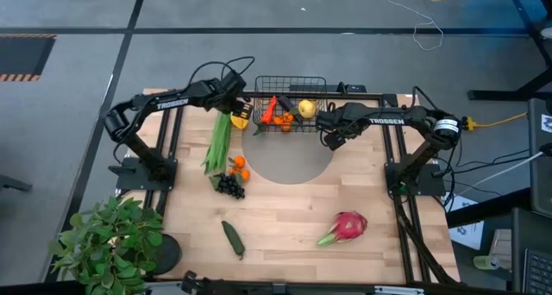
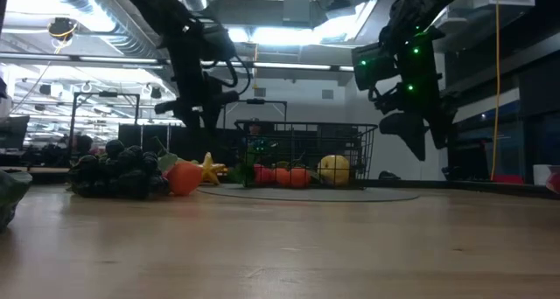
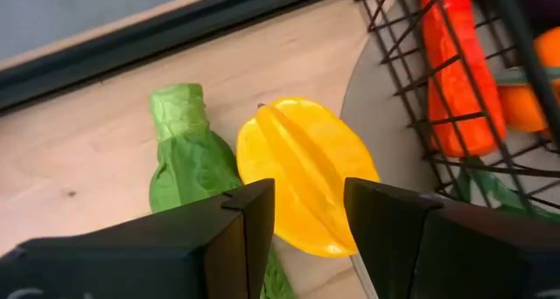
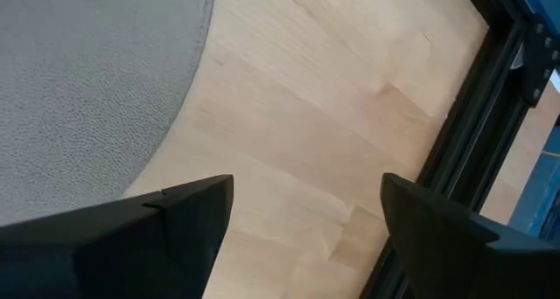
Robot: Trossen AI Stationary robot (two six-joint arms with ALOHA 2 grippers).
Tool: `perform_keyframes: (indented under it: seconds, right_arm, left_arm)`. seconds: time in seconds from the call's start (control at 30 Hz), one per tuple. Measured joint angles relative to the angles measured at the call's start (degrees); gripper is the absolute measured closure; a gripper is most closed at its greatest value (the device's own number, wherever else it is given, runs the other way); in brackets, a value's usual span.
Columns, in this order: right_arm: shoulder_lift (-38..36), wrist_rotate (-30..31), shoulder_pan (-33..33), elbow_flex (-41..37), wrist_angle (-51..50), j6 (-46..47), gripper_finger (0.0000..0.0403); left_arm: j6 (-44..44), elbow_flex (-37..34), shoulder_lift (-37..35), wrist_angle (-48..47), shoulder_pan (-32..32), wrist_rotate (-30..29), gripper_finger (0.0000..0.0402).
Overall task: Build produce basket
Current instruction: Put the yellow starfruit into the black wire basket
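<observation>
The black wire basket stands on a grey round mat at the table's far middle. It holds a red-orange carrot, small oranges and a yellow fruit. The yellow starfruit lies on the wood just left of the basket, beside the tip of the green corn husk. My left gripper is open just above the starfruit, one finger over each side of it. My right gripper is open and empty, in the air right of the basket.
Left of the mat lie the corn husk, three small oranges and dark grapes. A cucumber and a pink dragon fruit lie nearer the front. A leafy potted plant stands at the near left corner.
</observation>
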Motion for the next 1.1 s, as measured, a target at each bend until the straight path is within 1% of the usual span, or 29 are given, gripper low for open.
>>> perform_keyframes:
  seconds: [0.17, 0.37, 0.47, 0.57, 0.83, 0.97, 1.03, 1.1]
  right_arm:
    - [0.0, 0.0, 0.0, 0.0, 0.7, 1.0, 0.0124]
    - [0.0, 0.0, 0.0, 0.0, 0.8, 1.3, 0.0124]
    - [0.0, 0.0, 0.0, 0.0, 0.8, 1.3, 0.0124]
    - [0.0, 0.0, 0.0, 0.0, 0.8, 1.3, 0.0124]
    - [0.0, 0.0, 0.0, 0.0, 1.1, 1.2, 0.0124]
    - [0.0, 0.1, 0.0, 0.0, 1.1, 1.1, 0.0124]
    - [0.0, 0.1, 0.0, 0.0, 1.3, 1.1, 0.0124]
    - [0.0, 0.1, 0.0, 0.0, 1.5, 1.1, 0.0124]
  left_arm:
    - [-1.1, 0.0, 2.4, 0.9, 0.0, 0.0, 0.0273]
    - [0.2, 0.1, 5.6, 2.7, -0.1, 0.0, 0.0273]
    - [0.5, 0.1, 6.2, 2.8, -0.1, 0.0, 0.0273]
    - [0.7, 0.1, 6.2, 1.0, -0.1, 0.4, 0.0273]
    - [5.0, 0.1, 6.2, -5.0, -0.1, 1.0, 0.0273]
    - [5.1, 0.1, 6.2, -6.8, -0.1, 1.0, 0.0274]
    - [5.2, 0.1, 6.2, -7.2, -0.1, 1.1, 0.0284]
    - [5.5, 0.1, 6.2, -7.2, -0.1, 1.1, 0.0307]
